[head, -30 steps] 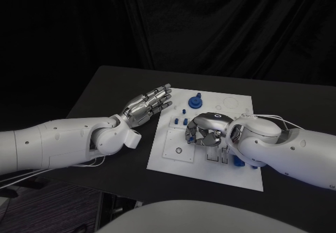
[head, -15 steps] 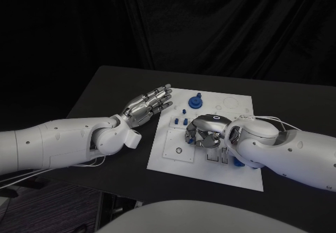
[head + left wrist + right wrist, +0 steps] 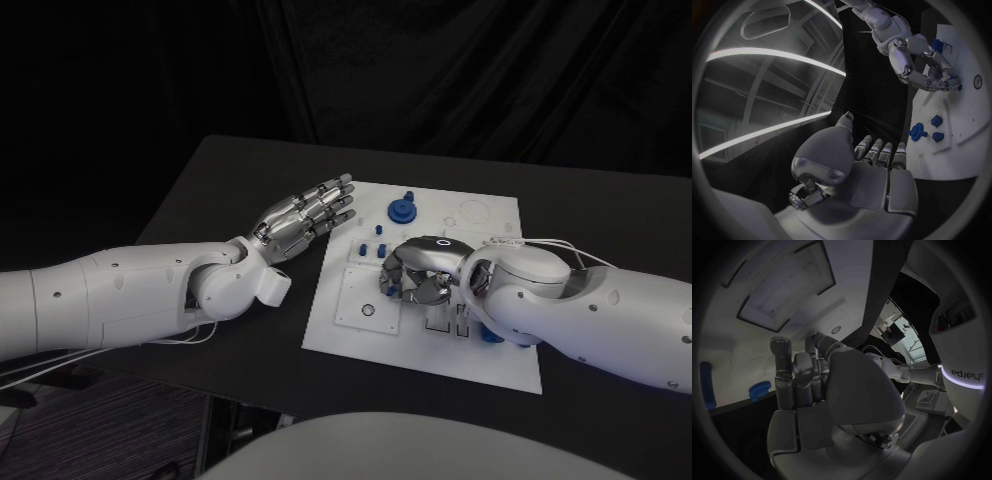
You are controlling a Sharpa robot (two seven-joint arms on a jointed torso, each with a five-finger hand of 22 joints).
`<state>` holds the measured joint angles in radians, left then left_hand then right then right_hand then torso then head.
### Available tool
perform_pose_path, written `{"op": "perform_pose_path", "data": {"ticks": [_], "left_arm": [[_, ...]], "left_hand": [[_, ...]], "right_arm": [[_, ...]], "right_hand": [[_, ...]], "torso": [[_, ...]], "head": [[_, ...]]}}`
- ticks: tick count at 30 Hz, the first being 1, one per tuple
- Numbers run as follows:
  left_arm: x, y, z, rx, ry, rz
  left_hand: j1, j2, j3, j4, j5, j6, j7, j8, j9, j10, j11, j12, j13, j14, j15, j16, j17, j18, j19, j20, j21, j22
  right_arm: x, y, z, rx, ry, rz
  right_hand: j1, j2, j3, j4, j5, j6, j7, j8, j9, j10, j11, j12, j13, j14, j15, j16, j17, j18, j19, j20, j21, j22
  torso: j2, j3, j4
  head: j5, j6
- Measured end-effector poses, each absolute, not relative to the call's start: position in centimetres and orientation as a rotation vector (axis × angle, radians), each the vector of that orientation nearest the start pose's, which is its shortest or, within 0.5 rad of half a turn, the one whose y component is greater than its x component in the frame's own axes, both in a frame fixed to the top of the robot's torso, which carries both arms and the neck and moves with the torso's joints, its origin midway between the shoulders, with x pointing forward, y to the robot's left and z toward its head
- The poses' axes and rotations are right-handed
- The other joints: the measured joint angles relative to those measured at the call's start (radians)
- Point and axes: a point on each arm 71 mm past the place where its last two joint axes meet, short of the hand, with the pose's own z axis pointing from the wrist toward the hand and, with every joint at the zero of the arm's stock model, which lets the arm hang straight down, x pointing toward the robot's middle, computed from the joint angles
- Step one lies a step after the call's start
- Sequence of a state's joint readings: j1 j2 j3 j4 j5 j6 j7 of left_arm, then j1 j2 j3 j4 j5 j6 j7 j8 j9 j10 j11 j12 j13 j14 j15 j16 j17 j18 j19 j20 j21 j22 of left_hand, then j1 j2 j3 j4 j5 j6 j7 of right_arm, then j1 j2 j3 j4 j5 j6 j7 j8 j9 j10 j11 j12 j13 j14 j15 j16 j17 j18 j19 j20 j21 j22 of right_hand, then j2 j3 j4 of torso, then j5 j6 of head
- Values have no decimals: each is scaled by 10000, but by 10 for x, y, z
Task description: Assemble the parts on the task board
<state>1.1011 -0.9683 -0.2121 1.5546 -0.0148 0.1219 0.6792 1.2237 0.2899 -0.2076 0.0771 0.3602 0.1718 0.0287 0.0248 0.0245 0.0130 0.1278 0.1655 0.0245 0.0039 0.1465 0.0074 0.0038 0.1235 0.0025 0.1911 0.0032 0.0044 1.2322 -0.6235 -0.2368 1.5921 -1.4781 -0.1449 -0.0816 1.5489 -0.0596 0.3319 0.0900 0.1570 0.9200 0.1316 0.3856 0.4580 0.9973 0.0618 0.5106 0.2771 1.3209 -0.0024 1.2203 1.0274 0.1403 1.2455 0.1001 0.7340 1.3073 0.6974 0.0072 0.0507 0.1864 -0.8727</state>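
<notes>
The white task board (image 3: 490,365) lies mid-table. On it stand a round blue part with a peg (image 3: 402,209) and small blue parts (image 3: 372,246) near its left side. My right hand (image 3: 421,270) hovers over the board's middle with its fingers curled down toward the surface; whether it grips anything is hidden. In the left wrist view the right hand (image 3: 932,72) is curled above the board (image 3: 954,155), close to blue parts (image 3: 917,132). My left hand (image 3: 306,220) hovers beside the board's left edge, fingers spread and holding nothing. The right wrist view shows my fingers (image 3: 795,375) near a blue part (image 3: 759,388).
More blue parts (image 3: 490,335) sit on the board by my right forearm. A square inset plate with a small hole (image 3: 369,310) occupies the board's near-left area. The black table (image 3: 216,190) stretches left of the board, where my left arm hovers.
My right forearm has shifted slightly toward the board's centre, and the hand has stayed over the same spot. The left hand has not moved.
</notes>
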Motion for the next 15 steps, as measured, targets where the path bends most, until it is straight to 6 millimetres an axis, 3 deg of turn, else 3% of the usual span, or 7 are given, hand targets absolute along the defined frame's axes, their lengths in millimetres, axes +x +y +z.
{"op": "perform_pose_path", "data": {"ticks": [3, 5, 8, 12, 15], "left_arm": [[421, 246, -256, -10886, 14956, -19268], [421, 246, -256, -10888, 14958, -19269], [421, 245, -257, -10897, 14965, -19275], [421, 245, -257, -10902, 14972, -19284], [421, 245, -257, -10905, 14975, -19291]], "left_hand": [[0, 0, 0, 0, 0, 0, 0, 0, 0, 0, 0, 0, 0, 0, 0, 0, 0, 1, 0, 0, 0, 0], [32, 32, 0, 0, 0, 0, 0, 0, 0, 0, 0, 0, -1, 0, 0, 0, 0, 0, 0, 0, 0, 0], [39, 39, 0, 0, 0, 0, 0, 0, 0, 0, 0, 0, -1, 0, 0, 0, 0, 0, 0, 0, 0, 0], [39, 39, 28, 28, 0, 0, 0, 0, 0, 0, 0, 0, -1, -37, 36, 0, 0, 0, 37, 37, 0, 8], [39, 39, 28, 28, 0, 4, 4, 0, 1, 0, 0, 0, -1, -35, 38, 0, 0, 0, 37, 37, 0, 8]], "right_arm": [[421, -72, -239, -5593, 19038, 8630], [421, -72, -240, -5611, 19102, 8591], [420, -72, -240, -5629, 19190, 8526], [421, -71, -239, -5658, 19271, 8461], [421, -71, -239, -5686, 19309, 8446]], "right_hand": [[-3, -3, -45, 44, -38, -153, 49, -199, -132, -10, 11, -64, -20, -3, 3, -9, -76, 0, 0, 0, -180, 0], [-116, -112, -135, 138, -36, -497, 125, -497, -321, -192, 172, -154, -38, -111, 112, -124, -197, 0, -126, 65, -441, 0], [-265, -261, -210, 276, -36, -921, 229, -938, -625, -540, 251, -183, -31, -287, 181, -214, -335, 0, -281, 161, -758, 1], [-558, -553, -425, 515, -115, -1568, 121, -1537, -1026, -1353, 472, -311, 14, -797, 418, -570, -809, 166, -835, 320, -1730, 1], [-621, -616, -576, 599, -232, -1678, 64, -1706, -1202, -1674, 486, -296, 104, -1070, 512, -703, -1076, 176, -1001, 463, -2076, 9]], "torso": [[0, 0, -1], [0, -2, -1], [0, -3, -1], [0, -4, -2], [0, -4, -2]], "head": [[13, 0], [18, 0], [18, 0], [11, 0], [-4, 0]]}}
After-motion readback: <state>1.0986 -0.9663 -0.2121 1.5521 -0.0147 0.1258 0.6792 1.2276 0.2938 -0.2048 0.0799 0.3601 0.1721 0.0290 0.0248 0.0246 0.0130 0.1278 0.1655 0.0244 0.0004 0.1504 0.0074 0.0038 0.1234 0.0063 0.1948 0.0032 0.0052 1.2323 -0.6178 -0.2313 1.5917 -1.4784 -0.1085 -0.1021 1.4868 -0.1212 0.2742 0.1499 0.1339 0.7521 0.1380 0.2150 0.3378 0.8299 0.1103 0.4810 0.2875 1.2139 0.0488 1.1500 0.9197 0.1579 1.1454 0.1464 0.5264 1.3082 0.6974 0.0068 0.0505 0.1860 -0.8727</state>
